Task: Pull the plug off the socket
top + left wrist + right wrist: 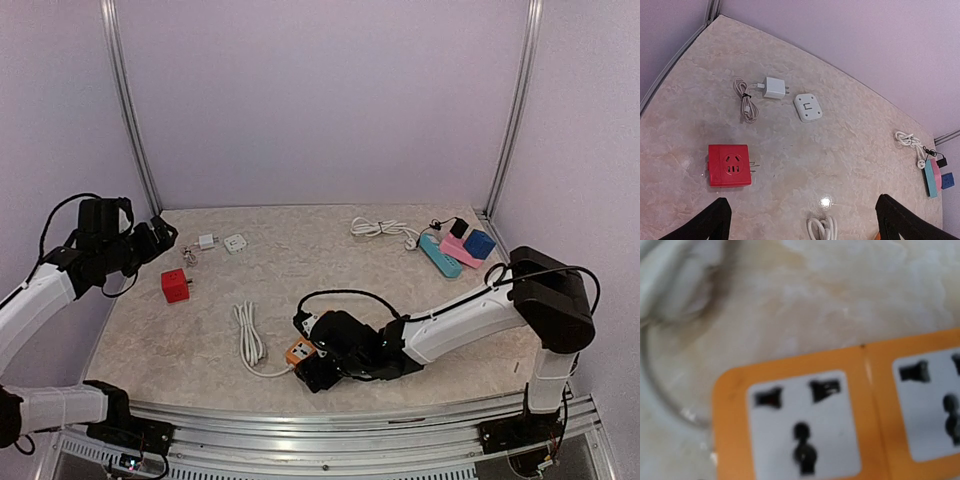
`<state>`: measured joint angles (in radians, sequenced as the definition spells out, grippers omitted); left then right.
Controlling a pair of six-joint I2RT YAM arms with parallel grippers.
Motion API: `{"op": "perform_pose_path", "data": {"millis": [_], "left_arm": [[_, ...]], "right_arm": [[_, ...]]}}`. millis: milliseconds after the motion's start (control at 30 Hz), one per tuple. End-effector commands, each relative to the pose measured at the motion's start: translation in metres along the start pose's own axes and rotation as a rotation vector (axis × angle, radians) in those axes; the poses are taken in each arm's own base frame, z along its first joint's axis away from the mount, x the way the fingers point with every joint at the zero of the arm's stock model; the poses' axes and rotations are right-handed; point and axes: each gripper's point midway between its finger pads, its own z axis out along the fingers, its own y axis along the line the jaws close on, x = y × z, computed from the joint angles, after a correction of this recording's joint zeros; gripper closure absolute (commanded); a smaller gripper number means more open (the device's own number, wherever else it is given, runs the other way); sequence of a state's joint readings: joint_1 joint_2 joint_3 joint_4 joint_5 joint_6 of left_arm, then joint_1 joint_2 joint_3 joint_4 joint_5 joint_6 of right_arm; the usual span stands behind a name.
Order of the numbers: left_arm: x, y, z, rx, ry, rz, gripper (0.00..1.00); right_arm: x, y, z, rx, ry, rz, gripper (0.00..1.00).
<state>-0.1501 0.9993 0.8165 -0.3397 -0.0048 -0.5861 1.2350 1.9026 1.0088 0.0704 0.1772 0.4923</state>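
Down at the lower middle of the overhead view, my right pincer (312, 368) sits low over the orange socket strip (299, 352), a glossy plastic block, and my dark wrist covers much there, but those jaws are apart. Up close from that wrist, two rounded white socket faces (802, 425) show dark slots, the right one cut off at the frame edge, everything soft and blurred. A white cord (250, 338) lies looped on the marbled beige tabletop (330, 262) just left of the strip, one thin strand curving toward it; whether its end is seated in the strip I can't make out. High at the left, my left pincer (805, 215) hangs with black fingers (715, 222) spread wide, only their tips in frame. Under it: a red cube adapter (729, 165) with metal prongs, a white charger (774, 87), a rounded white square plate (808, 107).
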Motion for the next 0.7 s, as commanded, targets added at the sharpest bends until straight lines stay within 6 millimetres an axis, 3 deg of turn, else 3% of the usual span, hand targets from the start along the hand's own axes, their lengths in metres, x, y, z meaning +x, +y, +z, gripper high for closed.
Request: {"op": "perform_pose_path", "data": {"millis": [0, 100, 267, 667], "left_arm": [[0.004, -0.006, -0.009, -0.003, 0.001, 0.023, 0.01], [0.007, -0.014, -0.011, 0.012, 0.002, 0.036, 0.01], [0.014, -0.024, -0.013, 0.029, 0.008, 0.057, 0.01], [0.033, -0.027, -0.014, 0.042, 0.036, 0.094, 0.01]], "right_arm": [[-0.001, -0.01, 0.02, 0.102, 0.006, 0.063, 0.21], [-0.003, -0.022, 0.031, 0.143, -0.001, 0.103, 0.2], [-0.009, -0.066, 0.047, 0.201, -0.018, 0.235, 0.19], [-0.08, -0.17, 0.066, 0.289, -0.097, 0.34, 0.26]]}}
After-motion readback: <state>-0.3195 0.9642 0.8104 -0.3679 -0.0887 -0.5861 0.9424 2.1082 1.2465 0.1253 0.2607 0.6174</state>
